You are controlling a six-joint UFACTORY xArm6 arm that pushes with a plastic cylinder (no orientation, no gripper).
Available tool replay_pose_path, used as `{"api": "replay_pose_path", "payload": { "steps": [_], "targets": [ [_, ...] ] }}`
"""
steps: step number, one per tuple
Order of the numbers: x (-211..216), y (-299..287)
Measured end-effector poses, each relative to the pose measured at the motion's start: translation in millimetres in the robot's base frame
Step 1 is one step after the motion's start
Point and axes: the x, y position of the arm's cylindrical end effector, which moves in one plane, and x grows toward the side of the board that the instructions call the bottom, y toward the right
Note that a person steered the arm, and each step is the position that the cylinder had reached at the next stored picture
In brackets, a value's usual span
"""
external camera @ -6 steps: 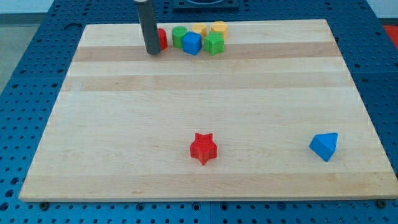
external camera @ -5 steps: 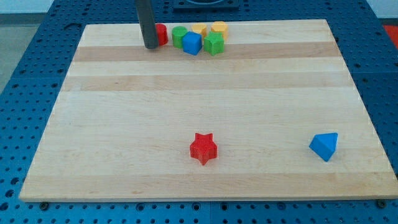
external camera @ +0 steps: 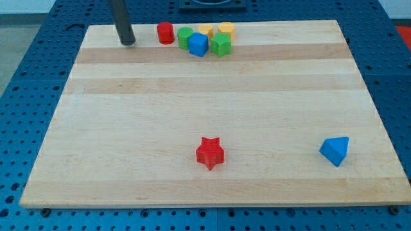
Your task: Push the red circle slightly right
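Observation:
The red circle [external camera: 166, 33] stands upright near the board's top edge, left of centre. Just to its right sits a tight cluster: a green circle [external camera: 185, 37], a blue cube [external camera: 198, 45], a green star-like block [external camera: 221, 45] and two yellow blocks [external camera: 225, 29] behind them. A small gap separates the red circle from the green circle. My tip [external camera: 127, 42] rests on the board to the left of the red circle, clearly apart from it.
A red star [external camera: 210, 153] lies near the view's bottom centre. A blue triangular block [external camera: 336, 150] lies at the bottom right. The wooden board [external camera: 212, 102] sits on a blue perforated table.
My tip has moved left and slightly up, away from the red circle it stood against. The red circle now shows in full. The other blocks have not moved.

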Motion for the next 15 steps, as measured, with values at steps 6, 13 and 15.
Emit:
{"api": "replay_pose_path", "payload": {
  "steps": [6, 13, 15],
  "targets": [
    [-26.4, 36.9],
    [42.3, 60.5],
    [4.4, 46.7]
  ]
}}
